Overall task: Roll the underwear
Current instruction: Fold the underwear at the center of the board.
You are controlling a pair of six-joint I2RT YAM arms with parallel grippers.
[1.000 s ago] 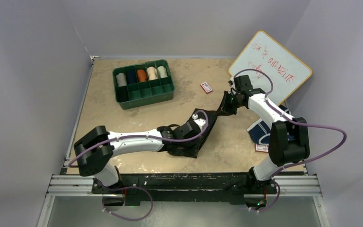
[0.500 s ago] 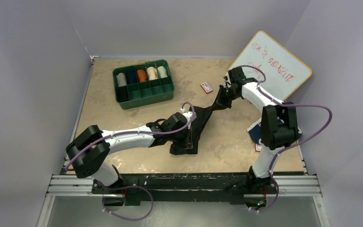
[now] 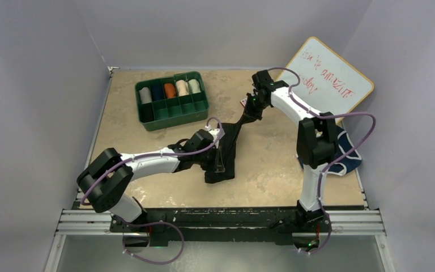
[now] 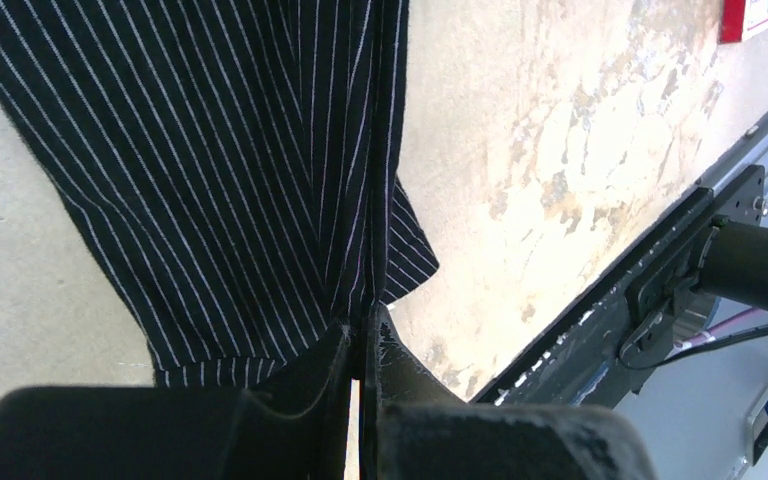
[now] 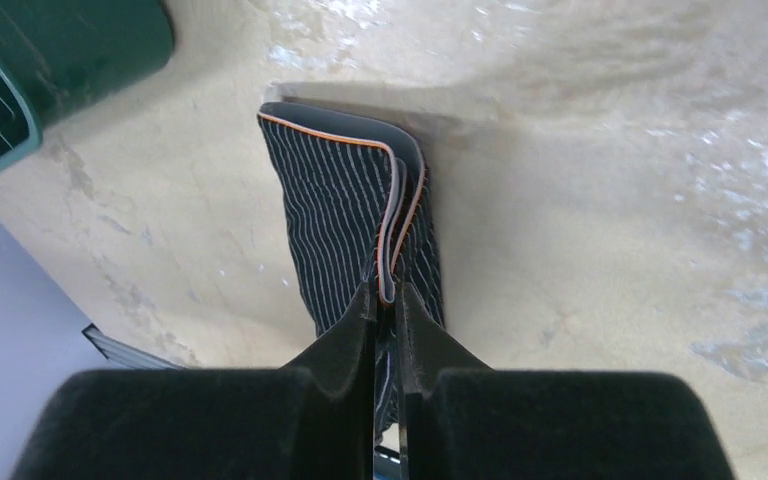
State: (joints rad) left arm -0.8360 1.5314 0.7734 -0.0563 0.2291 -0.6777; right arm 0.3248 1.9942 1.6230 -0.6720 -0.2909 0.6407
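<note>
- The left gripper (image 3: 217, 149) is nearest me, low over the middle of the table (image 3: 272, 170). Its jaws are pressed together on a fold of the black underwear (image 3: 230, 141).
- From the left wrist camera, the left gripper (image 4: 365, 338) has its two tips closed flat on the cloth. The black underwear (image 4: 230, 150) spreads away from them, and thin white stripes show on it.
- A red-and-white card (image 4: 756, 14) sits at the top corner of that view, on the table and apart from the cloth.
- The black underwear runs as a long slanting band from its near end, which hangs down to the tabletop in front of the left gripper, up to the right gripper (image 3: 252, 107) farther back.
- The right gripper (image 5: 388, 296) is also clamped tight. It pinches the doubled waistband, a grey strip edged in orange, and the striped underwear (image 5: 345, 215) stretches out beyond its tips.
- I cannot tell whether that far end of the cloth touches the table.
- The navy underwear (image 3: 348, 148) lies at the right edge of the table, partly hidden behind the right arm. A bit of its white edging shows.
- Back on the left stands a green tray (image 3: 173, 118) with rolled cloths in its rear compartments. A corner of the tray (image 5: 20, 90) also shows in the right wrist view.
- Farthest back on the right, a whiteboard (image 3: 334, 79) with red writing leans in the corner.
</note>
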